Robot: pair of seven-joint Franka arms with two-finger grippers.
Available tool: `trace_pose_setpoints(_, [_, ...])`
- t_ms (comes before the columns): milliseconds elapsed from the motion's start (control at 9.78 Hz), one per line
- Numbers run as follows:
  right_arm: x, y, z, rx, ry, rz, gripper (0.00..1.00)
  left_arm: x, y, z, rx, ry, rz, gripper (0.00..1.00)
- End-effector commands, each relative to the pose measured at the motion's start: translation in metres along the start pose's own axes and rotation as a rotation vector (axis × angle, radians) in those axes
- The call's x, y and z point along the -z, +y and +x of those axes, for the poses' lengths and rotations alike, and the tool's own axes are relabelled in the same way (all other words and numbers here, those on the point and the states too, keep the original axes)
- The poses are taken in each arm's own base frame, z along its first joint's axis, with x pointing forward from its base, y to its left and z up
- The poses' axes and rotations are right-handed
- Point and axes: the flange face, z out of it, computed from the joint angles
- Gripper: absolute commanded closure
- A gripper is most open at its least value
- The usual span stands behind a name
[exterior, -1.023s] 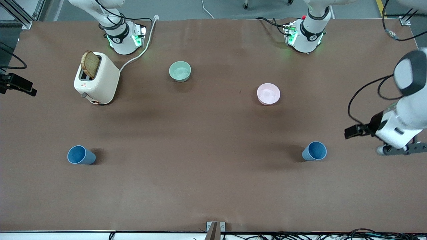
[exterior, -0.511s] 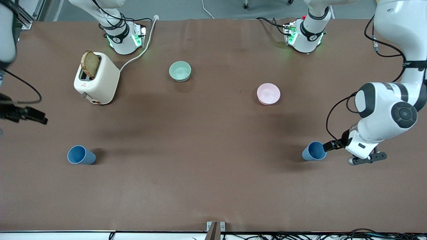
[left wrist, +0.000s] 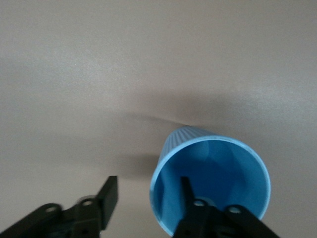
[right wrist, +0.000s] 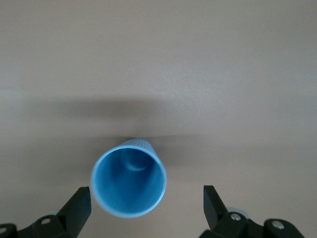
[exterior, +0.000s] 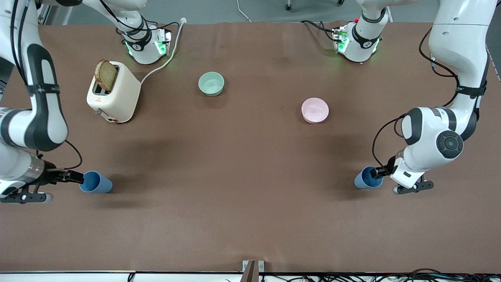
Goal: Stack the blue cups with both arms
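Two blue cups stand upright with their mouths up, nearer the front camera than the bowls. One cup [exterior: 368,178] is toward the left arm's end. My left gripper [exterior: 379,171] is open at its rim. In the left wrist view, one finger [left wrist: 189,198] is inside this cup [left wrist: 213,181] and the other finger is outside the wall. The second cup [exterior: 96,182] is toward the right arm's end, and my right gripper [exterior: 74,177] is open beside it. In the right wrist view, this cup [right wrist: 129,183] sits just ahead of the gap of the right gripper [right wrist: 146,206], untouched.
A cream toaster [exterior: 117,96] holding a slice of bread [exterior: 105,75] stands near the right arm's base, with its cable running to the table's edge. A pale green bowl [exterior: 211,83] and a pink bowl [exterior: 315,110] sit mid-table, farther from the front camera than the cups.
Both arms swung in from the table's ends and came down to the cups. The left gripper reached its cup's rim; the right gripper came up beside its cup. The cups have not moved.
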Motion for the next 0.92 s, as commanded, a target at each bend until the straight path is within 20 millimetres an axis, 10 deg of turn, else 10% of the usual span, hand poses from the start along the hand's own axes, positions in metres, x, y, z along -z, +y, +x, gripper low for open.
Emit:
trace_pose_setpoints(0, [-0.040,-0.003,-0.014,0.028,0.026,0.010,0.00,-0.019,0.002,-0.006,-0.011,-0.016,-0.003,0.89])
trace_pose_setpoints(409, [-0.073,0.003,-0.020,0.018,0.015,0.011,0.13,0.017,0.030,-0.010,0.019,0.012,-0.031,1.00])
trace_pose_setpoints(716, [-0.076,0.006,-0.021,0.000,0.011,0.015,0.98,0.076,0.151,-0.051,0.193,-0.015,-0.098,1.00])
trace_pose_setpoints(818, [-0.075,0.007,-0.020,-0.017,0.014,0.028,1.00,0.082,0.205,-0.074,0.237,-0.026,-0.120,1.00])
